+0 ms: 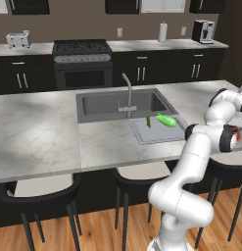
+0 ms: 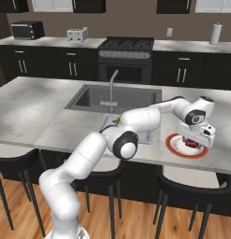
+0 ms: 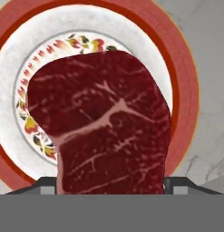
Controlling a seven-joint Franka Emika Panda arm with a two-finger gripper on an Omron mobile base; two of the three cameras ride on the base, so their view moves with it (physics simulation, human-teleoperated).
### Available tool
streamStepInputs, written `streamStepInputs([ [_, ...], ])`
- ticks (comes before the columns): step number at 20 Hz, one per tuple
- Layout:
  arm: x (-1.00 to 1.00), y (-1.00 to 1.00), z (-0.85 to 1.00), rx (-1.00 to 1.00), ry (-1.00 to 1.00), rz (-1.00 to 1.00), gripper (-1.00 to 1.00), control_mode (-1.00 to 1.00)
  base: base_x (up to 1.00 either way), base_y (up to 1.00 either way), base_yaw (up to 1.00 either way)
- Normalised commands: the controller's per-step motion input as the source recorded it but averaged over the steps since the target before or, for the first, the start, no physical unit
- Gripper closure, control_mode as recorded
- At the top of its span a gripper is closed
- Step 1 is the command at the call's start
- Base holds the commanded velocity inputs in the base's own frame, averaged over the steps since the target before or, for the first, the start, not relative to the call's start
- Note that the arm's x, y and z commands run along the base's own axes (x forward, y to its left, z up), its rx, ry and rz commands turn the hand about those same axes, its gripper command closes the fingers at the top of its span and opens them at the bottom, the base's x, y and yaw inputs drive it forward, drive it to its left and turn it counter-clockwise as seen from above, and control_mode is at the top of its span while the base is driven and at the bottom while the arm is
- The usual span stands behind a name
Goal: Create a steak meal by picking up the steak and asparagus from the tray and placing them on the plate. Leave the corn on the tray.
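Red steak (image 3: 102,127), one piece, sits between our gripper's (image 2: 194,141) widely spread fingers, over the middle of the one red-rimmed plate (image 2: 173,146) near the island counter's front edge. We count one asparagus (image 1: 148,121) and one corn (image 1: 166,120) at the tray's (image 1: 157,135) far edge. Our arm reaches right, hand pointing down.

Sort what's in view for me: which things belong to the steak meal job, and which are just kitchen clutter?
Job:
- steak, between the gripper fingers over the plate
- asparagus and corn, both on the tray

Lying about:
- sink and faucet
- toaster
- paper towel roll
- coffee machine
- stove
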Motion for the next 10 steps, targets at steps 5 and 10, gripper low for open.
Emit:
streamStepInputs([
  [5, 0.0, 0.0, -0.19, 0.0, 0.0, 0.0, -1.0, -1.0, 0.0, 0.0, 0.0],
  [10, -0.03, -0.02, -0.02, 0.0, -0.06, 0.0, -1.0, -1.0, 0.0, 0.0, 0.0],
])
